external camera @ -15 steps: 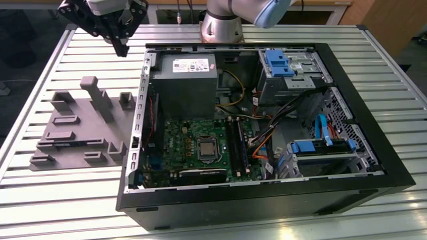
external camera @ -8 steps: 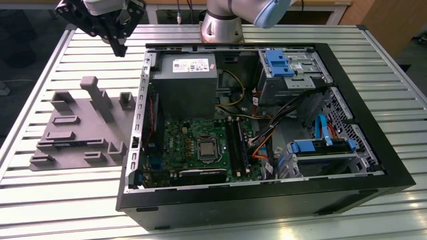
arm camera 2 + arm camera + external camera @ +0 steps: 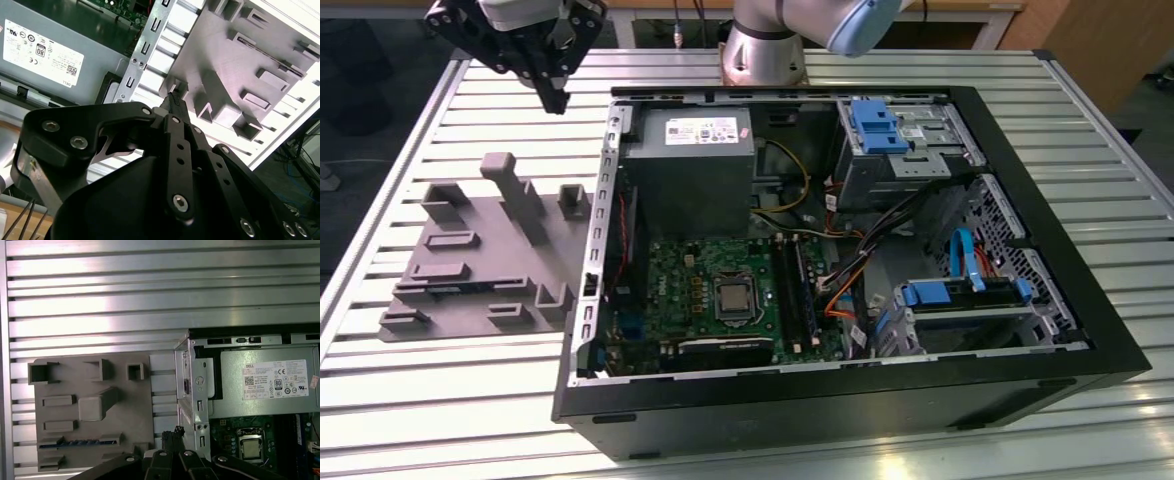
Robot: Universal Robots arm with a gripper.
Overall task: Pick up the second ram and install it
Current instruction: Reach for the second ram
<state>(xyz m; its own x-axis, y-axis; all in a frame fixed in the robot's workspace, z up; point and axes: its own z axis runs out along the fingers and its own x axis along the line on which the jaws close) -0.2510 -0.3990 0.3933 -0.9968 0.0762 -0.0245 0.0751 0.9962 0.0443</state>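
Hovering above the surface (image 3: 454, 400) near the tray (image 3: 480, 240), claw (image 3: 556, 98) narrow, tips together, holding nothing; ram (image 3: 77, 443) lying flat in a tray slot, apart from the claw, tray just beside the open case (image 3: 854, 395).

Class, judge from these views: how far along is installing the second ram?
Done: nothing visible yet. In hand: the black tool hangs shut and empty near the grey moulded tray. Left: the thin dark blue-green circuit-board stick lies in that tray, not yet picked up or installed.
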